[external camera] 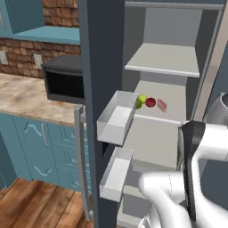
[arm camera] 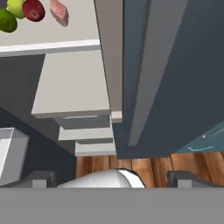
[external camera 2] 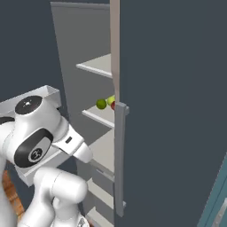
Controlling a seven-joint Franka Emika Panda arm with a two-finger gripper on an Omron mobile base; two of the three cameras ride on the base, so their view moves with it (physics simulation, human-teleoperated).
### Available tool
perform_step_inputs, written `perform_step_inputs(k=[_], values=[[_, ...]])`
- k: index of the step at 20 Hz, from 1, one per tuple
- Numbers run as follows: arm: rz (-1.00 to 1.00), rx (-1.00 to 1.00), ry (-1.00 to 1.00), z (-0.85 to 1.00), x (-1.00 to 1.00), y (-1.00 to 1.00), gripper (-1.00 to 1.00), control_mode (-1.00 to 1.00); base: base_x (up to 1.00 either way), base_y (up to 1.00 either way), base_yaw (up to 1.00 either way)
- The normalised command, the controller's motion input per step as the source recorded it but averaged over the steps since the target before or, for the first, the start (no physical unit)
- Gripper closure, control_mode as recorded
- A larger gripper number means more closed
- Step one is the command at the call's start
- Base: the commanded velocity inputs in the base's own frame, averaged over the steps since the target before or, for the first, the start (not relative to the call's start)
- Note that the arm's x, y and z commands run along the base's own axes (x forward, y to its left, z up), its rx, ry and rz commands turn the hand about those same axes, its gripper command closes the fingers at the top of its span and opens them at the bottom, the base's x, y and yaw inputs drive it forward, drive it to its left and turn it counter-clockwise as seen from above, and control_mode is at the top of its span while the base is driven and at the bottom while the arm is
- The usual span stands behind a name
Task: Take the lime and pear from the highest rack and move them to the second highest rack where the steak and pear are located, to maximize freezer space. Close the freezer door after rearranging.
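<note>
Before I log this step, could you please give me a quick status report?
End effector open, empty. Lime, red pear on second rack with steak; top rack bare. Freezer door open, path unobstructed.

Freezer [external camera: 104,53] ext. dark slate-blue; int. walls and shelves pale grey, incl. highest rack [external camera: 164,60]. Freezer door [external camera: 95,111] slate-blue w/ white bins [external camera: 116,119] and grey bar handle [external camera: 80,164]. Lime [arm camera: 8,21] mid-green; pear [arm camera: 33,10] dark red; second pear [external camera: 142,98] pale yellow-green; steak [arm camera: 59,12] pink. Microwave [external camera: 64,80] black/dark grey. Counter [external camera: 26,95] beige marbled. Wall [external camera: 22,51] red brick pattern. Cabinets [external camera: 35,142] teal. Floor [external camera: 40,205] brown wood planks.
</note>
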Motion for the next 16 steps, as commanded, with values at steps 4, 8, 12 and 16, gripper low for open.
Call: perform_step_inputs(k=[4,8,12,16], values=[[0.0,0.0,0.0,0.0,0.0,0.0,-1.0,1.0,-1.0,0.48,0.03],[0.0,0.0,0.0,0.0,0.0,0.0,-1.0,1.0,-0.98,0.73,0.0],[0.0,0.0,0.0,0.0,0.0,0.0,-1.0,1.0,-0.65,0.99,0.0],[0.0,0.0,0.0,0.0,0.0,0.0,-1.0,1.0,-0.14,1.0,0.0]])
